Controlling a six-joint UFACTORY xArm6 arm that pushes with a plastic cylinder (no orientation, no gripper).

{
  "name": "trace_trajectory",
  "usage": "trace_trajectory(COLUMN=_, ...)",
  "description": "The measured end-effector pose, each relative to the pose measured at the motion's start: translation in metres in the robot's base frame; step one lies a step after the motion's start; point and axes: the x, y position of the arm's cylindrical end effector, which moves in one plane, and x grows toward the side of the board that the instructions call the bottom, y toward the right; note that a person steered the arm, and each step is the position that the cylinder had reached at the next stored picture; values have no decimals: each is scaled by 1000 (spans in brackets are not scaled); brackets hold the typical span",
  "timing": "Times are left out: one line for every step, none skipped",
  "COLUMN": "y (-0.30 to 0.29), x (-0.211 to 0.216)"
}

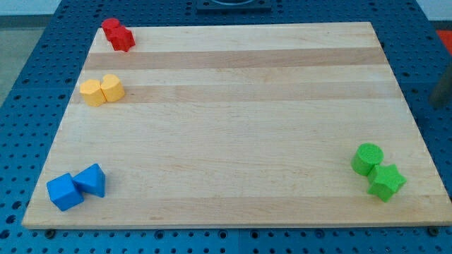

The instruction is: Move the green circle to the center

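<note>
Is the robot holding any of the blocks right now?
No, nothing is held. The tool's tip shows at the right edge of this view, and the green circle sits untouched at the board's lower right, beside the green star.

A: What is sitting on the wooden board (233, 106)?

B: The green circle (367, 159) is lying at four o'clock, touching a green star (386, 183). Two red blocks (117, 34) are huddling at eleven o'clock.

A: And elsewhere?

B: Two yellow blocks (102, 90) are touching at ten o'clock; a blue cube (64, 191) and blue triangle (92, 180) are sitting at eight. My tip is just showing at the right edge.
</note>
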Motion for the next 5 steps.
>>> trace_trajectory(y=-21, x=59)
trace_trajectory(y=-63, x=87)
trace_trajectory(y=-97, x=84)
trace_trajectory(y=-124, x=81)
trace_trajectory(y=-190, x=86)
